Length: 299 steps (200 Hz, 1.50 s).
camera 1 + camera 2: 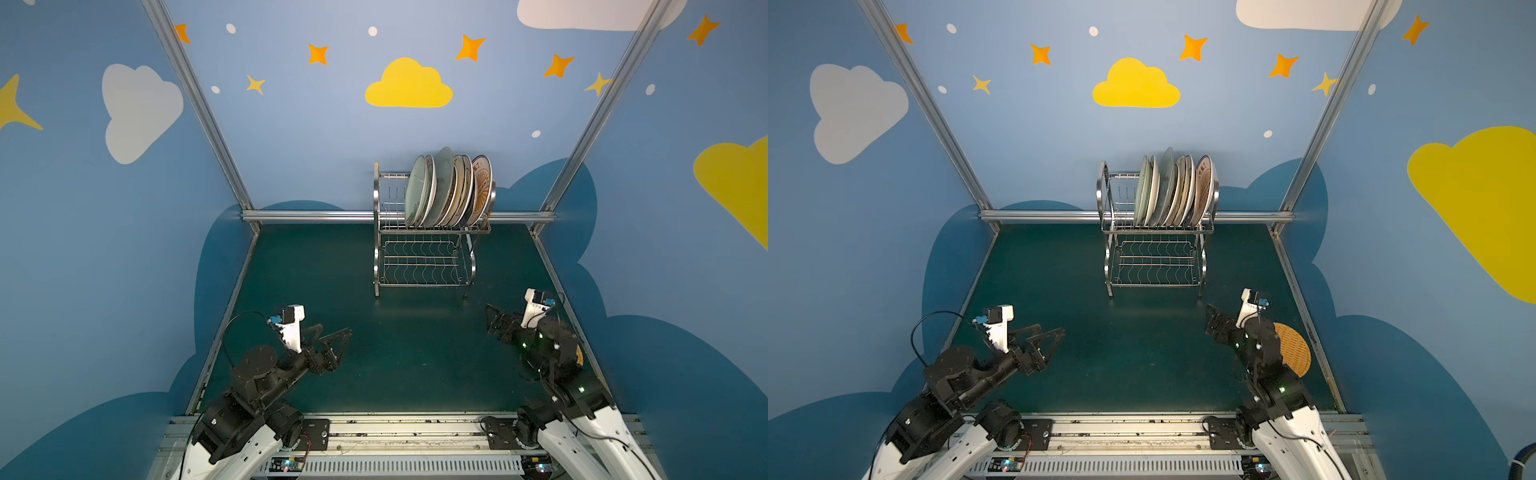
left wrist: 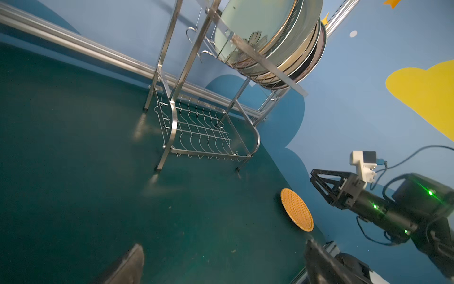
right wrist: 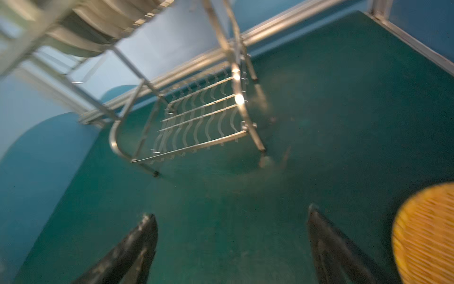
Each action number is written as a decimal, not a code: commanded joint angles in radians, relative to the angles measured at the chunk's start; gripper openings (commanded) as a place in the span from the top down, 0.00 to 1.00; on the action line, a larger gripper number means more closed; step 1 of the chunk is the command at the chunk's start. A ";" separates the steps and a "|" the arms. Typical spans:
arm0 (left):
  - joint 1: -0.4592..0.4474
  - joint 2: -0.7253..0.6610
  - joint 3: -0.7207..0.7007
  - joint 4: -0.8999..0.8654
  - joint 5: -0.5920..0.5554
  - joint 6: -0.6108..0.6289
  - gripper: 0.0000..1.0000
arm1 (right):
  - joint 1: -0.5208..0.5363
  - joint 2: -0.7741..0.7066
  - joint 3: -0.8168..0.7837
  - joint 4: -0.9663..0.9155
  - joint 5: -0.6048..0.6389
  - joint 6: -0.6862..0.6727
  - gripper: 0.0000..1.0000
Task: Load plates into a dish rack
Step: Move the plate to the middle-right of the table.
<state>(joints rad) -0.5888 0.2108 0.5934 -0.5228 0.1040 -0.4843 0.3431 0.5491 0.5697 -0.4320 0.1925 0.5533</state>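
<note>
We see the left gripper with its jaws spread wide and nothing between them but bare table; it touches nothing and hangs just above the mat. The right gripper is the same: jaws wide apart, empty, clear of everything. In both top views the two sit low at the near corners of the table, left gripper and right gripper pointing inward, well apart from each other.

One plate is outside the rack, the orange plate, lying flat beside the right arm near the table's right edge. In a top view it shows plainly, while from the neighbouring eye the arm hides nearly all of it. The left wrist view catches the orange plate whole, just beside the right gripper but not touching it. The right wrist view is blurred, yet we can make out the orange plate off to the side of one finger.

The rack stands at the far middle of the table. Its upper tier holds the plates on edge, packed toward the right end — a pale green one at the left, a sunburst one at the right. We cannot count them surely.
</note>
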 commanded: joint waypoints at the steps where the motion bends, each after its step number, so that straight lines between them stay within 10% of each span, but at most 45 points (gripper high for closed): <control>1: 0.004 -0.023 -0.009 -0.014 0.029 -0.027 0.00 | -0.103 0.088 0.063 -0.201 0.135 0.096 0.07; 67: 0.004 -0.011 -0.008 -0.031 0.056 -0.019 0.00 | -0.651 0.330 0.074 -0.257 -0.057 0.237 0.07; 157: 0.004 -0.017 -0.013 -0.034 0.038 -0.019 0.00 | -1.093 0.396 -0.063 -0.128 -0.183 0.225 0.07; 299: 0.006 0.008 -0.012 -0.035 0.022 -0.023 0.00 | -0.954 0.489 -0.265 0.429 -0.752 0.109 0.07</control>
<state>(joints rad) -0.5869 0.2131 0.5808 -0.5556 0.1390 -0.5098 -0.6712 0.9859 0.3149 -0.1574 -0.4313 0.6910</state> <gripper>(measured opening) 0.998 0.932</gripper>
